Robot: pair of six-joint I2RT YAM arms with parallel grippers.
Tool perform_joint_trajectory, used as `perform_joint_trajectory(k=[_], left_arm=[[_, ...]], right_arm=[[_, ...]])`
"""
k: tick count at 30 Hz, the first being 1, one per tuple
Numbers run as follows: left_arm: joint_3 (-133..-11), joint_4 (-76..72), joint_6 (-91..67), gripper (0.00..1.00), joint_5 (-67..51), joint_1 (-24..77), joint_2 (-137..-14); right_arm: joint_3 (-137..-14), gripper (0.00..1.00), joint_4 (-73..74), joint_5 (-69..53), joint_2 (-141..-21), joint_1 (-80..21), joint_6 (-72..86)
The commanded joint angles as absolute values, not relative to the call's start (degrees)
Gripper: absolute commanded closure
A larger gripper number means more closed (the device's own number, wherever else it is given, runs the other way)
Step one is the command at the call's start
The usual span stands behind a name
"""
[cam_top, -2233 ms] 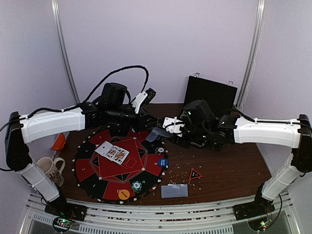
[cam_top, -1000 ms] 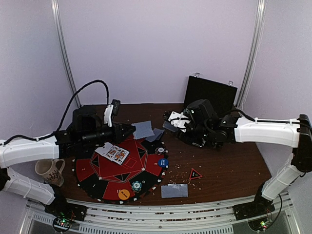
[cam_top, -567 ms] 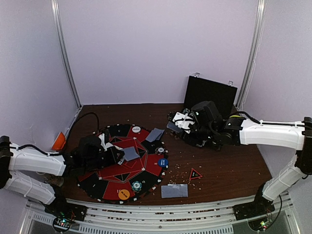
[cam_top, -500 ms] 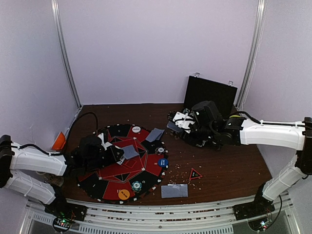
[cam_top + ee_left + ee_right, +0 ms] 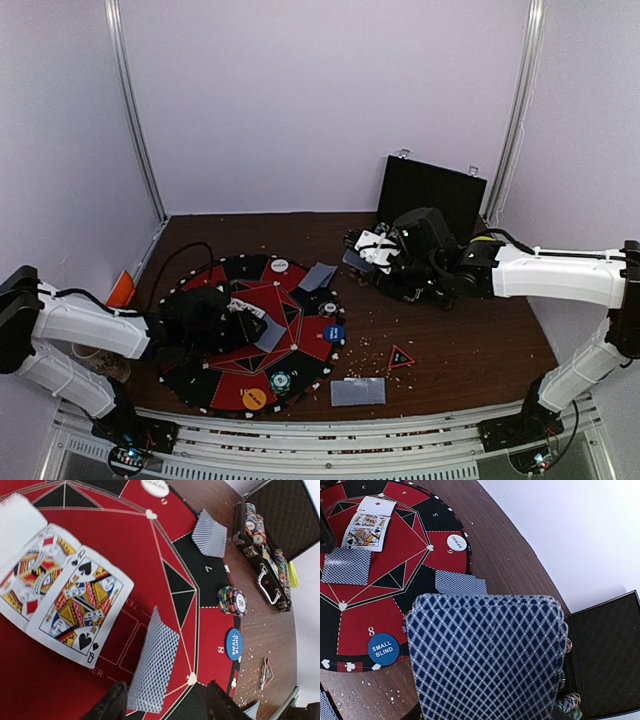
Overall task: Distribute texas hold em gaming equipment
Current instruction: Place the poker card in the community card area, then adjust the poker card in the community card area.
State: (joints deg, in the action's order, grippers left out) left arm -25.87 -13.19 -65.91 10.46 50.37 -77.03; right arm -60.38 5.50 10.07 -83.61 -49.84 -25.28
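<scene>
The left claw (image 5: 170, 703) is spread low over the poker mat (image 5: 100, 535). A face-down card (image 5: 152, 666) lies flat between its fingers at the lower centre of the left wrist view, just beside the three face-up cards (image 5: 62, 597). If the claw is drawn away low, the card's edge may be caught and dragged onto those cards. Blue-backed cards (image 5: 487, 655) are pinched by the right claw (image 5: 358, 252), right of the mat. A loose pinch could let them slide onto the bench (image 5: 450, 340).
</scene>
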Motion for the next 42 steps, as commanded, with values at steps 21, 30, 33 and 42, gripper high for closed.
perform_joint_trajectory(k=[21,30,33,42], left_arm=[[-38.5,5.7,-33.1,0.65,-4.9,42.3,-81.9],[-39.6,5.0,-30.9,0.69,-6.1,41.0,-87.3],[-40.7,5.9,-29.8,0.69,-6.4,41.0,-88.3],[-40.2,9.3,-28.4,0.69,-2.9,41.0,-86.4]], right_arm=[[-59.8,0.48,5.1,9.6,-80.3,-49.7,-25.6],[-59.7,0.48,5.8,9.9,-80.0,-49.7,-26.0],[-59.6,0.48,5.7,9.8,-80.0,-49.7,-25.9],[-59.3,0.48,5.5,9.0,-80.3,-49.7,-25.6]])
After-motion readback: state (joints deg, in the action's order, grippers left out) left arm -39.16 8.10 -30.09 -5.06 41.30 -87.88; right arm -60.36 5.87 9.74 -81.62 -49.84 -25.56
